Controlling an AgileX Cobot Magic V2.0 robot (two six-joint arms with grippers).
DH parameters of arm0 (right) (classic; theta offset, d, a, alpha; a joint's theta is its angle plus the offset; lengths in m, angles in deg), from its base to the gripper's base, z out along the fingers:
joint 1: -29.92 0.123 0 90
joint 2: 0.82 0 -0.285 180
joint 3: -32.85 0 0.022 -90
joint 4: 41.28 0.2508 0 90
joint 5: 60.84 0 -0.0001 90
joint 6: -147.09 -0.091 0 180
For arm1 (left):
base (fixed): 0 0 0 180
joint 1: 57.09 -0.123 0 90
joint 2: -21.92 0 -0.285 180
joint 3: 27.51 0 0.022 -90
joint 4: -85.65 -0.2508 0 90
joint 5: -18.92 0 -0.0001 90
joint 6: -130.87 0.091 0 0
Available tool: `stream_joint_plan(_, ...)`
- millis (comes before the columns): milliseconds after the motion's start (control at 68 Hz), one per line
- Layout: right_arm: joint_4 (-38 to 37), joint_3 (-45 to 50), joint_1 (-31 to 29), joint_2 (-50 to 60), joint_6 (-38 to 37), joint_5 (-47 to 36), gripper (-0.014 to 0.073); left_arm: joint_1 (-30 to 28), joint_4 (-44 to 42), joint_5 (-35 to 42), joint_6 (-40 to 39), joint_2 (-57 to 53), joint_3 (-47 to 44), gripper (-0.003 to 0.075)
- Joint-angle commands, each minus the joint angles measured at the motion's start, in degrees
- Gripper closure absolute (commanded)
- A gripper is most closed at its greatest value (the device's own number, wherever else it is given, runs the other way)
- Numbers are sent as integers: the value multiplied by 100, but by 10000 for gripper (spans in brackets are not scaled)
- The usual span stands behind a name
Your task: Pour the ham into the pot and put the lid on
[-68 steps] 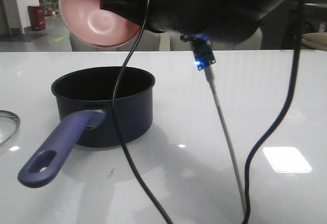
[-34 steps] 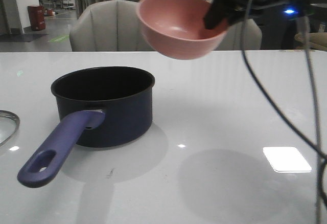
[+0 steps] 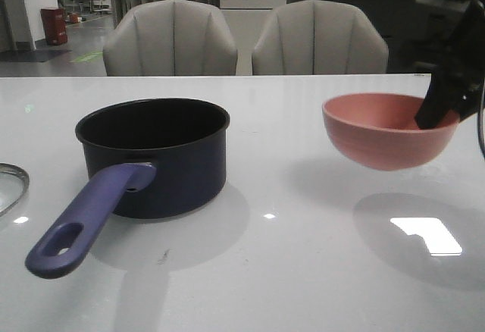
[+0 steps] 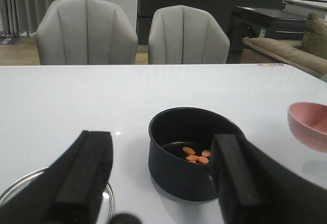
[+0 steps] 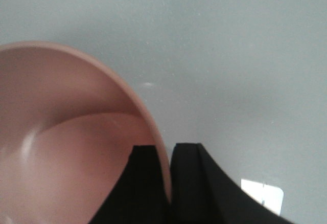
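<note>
1. Pink plastic-looking bowl (image 3: 388,129) hangs above the white table (image 3: 303,271) at about 3 o'clock from the pot (image 3: 155,154), well apart from it. The right gripper (image 3: 438,112) pinches its right-hand rim, one finger inside and one outside. It sits level and looks empty, so I judge the pouring done and the bowl on its way to being set aside. The pot's purple handle (image 3: 87,218) points toward 7 o'clock. Only a sliver of the lid (image 3: 11,184) shows at the table's 9 o'clock edge. From here the pot's inside is just dark.

2. The left wrist view looks down into the pot (image 4: 194,152) and shows what the front cannot: the ham (image 4: 195,155), a few orange pieces on the bottom. The left gripper (image 4: 161,183) has its jaws spread wide and holds nothing. The lid (image 4: 104,203) lies low beside one finger, mostly hidden. That arm seems placed ready for the lid, the step left to do.

3. The right wrist view confirms the grip: the right gripper (image 5: 166,183) is closed tightly on the thin bowl (image 5: 76,147) rim, with bare table (image 5: 230,55) beyond. Neither pot nor lid appears here.
</note>
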Motion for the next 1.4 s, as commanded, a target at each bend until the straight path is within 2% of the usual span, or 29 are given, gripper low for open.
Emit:
stream_joint_plan(0,14,-165,4,-51,77,-157,454,60,24,470,-5,61,147,265)
stream_joint_plan(118,14,-165,55,-314,77,-266,408,60,24,470,-5,61,147,265)
stream_joint_plan(338,-60,-177,60,-395,77,-330,198,60,24,470,-5,61,147,265)
stream_joint_plan(426,-86,-176,60,-280,87,-325,155,60,24,470,-5,61,147,265)
stream_joint_plan(661,-132,-137,113,848,591,-286,152,60,24,470,-5,61,147,265)
stream_joint_plan(823,-114,283,492,2085,609,-855,153,60,24,470,-5,61,147,265)
stream_joint_plan(1073,-107,1645,1228,3899,616,-2139,153,60,24,470,-5,61,147,265)
stream_joint_plan(1382,179,3524,1350,5988,568,-3290,153,60,24,470,-5,61,147,265)
